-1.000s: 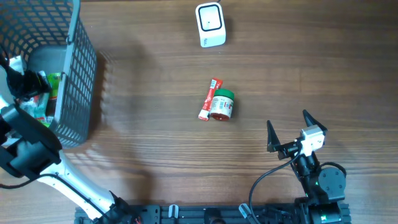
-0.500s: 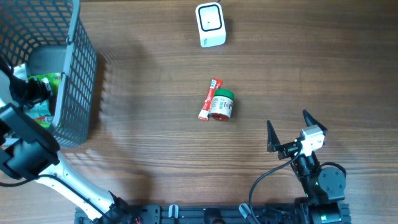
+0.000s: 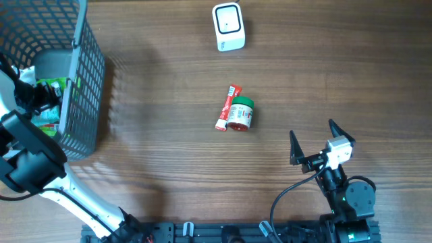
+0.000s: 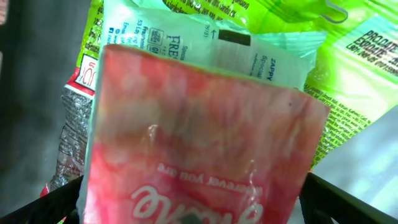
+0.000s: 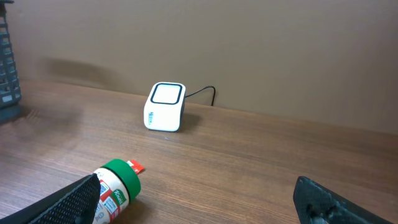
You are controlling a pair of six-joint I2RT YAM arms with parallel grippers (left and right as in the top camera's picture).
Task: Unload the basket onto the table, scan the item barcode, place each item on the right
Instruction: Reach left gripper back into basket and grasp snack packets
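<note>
A white rounded-cube barcode scanner [image 3: 228, 27], window facing up, stands at the far edge of the tabletop [image 3: 169, 155]. Mid-tabletop, a small green-lidded jar [image 3: 240, 115] lies on its side, touching a slim red-and-white sachet [image 3: 226, 108] on its left. A glossy pink plastic packet [image 4: 199, 143] lies atop green packets [image 4: 360, 74].

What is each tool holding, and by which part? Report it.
Nothing. The right tool stands open above the table; the left tool straddles a pink packet in the basket, jaws wide, unclamped.
</note>
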